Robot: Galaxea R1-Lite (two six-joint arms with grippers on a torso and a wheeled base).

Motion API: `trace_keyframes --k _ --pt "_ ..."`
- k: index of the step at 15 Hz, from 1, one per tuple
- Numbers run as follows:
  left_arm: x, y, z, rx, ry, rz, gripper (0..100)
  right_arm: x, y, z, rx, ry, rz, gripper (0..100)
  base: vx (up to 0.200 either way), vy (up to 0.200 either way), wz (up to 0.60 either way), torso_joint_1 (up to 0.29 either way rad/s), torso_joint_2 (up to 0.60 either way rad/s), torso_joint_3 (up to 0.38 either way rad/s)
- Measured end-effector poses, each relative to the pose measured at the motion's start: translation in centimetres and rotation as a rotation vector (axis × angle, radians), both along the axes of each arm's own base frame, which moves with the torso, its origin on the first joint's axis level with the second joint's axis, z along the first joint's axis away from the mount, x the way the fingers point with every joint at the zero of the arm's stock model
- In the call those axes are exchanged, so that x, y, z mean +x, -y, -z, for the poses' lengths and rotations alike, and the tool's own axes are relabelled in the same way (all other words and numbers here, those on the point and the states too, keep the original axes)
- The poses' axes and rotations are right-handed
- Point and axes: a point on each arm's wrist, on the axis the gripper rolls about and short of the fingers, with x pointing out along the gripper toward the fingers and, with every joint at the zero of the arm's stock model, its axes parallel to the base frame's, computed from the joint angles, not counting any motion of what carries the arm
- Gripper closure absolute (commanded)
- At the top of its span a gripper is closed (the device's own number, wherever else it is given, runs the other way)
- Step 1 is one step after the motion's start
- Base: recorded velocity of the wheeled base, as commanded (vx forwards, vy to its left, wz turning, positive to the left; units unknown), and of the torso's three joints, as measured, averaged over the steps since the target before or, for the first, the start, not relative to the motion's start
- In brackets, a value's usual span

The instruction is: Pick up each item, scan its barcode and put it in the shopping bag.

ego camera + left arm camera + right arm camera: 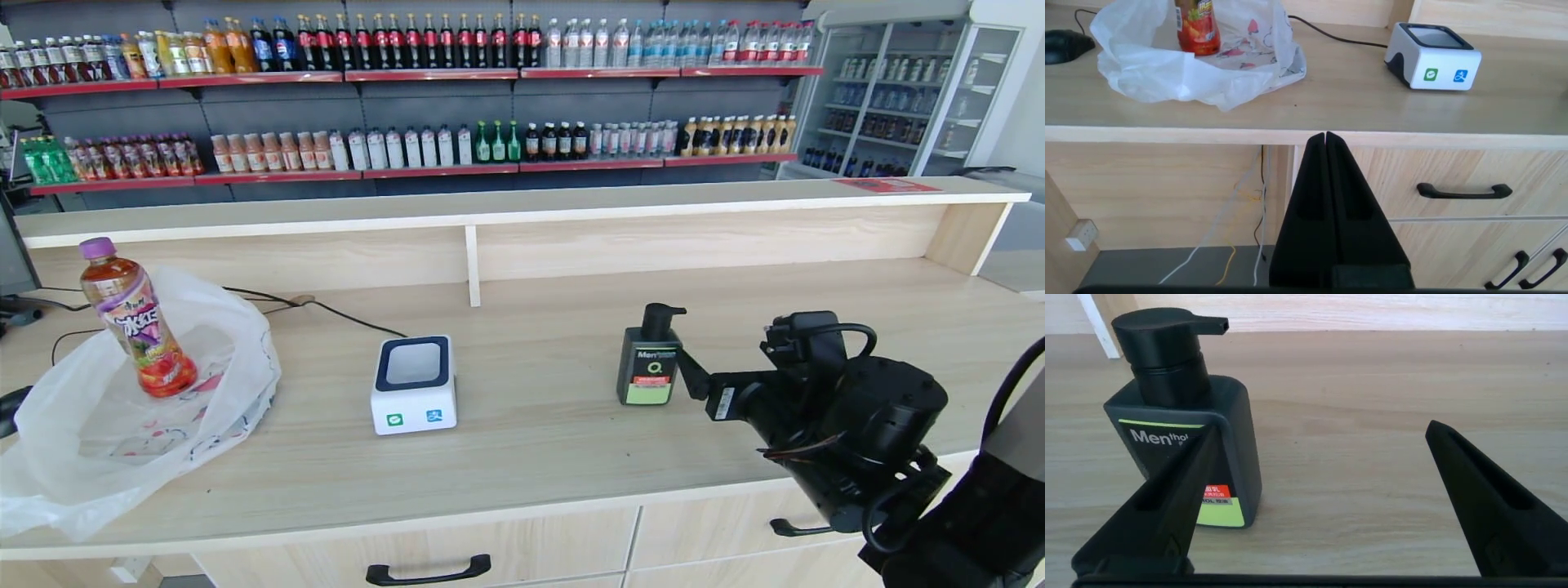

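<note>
A: Standing where, the bottle (651, 359)?
B: Upright on the bench (531, 425), just left of the right gripper (1324, 429), which gapes wide. Left gripper (1326, 139), closed, sits far off.

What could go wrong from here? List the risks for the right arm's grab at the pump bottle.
1. The pump bottle stands off-centre, in line with one finger of the open right gripper. Advancing may push or tip it.
2. The tea bottle stands tilted in the slack shopping bag. Dropping another item in may topple it.
</note>
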Motion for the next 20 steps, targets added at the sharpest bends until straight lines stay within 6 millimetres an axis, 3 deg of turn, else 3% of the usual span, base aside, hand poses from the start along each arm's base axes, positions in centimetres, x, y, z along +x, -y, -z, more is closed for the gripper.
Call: trace_keyframes --k 20 --pt "0.0 0.0 -0.1 0.000 0.006 0.000 100 2.1 0.3 1.0 0.001 -0.006 0.036 0 0.000 0.000 0.00 0.000 0.00 0.000"
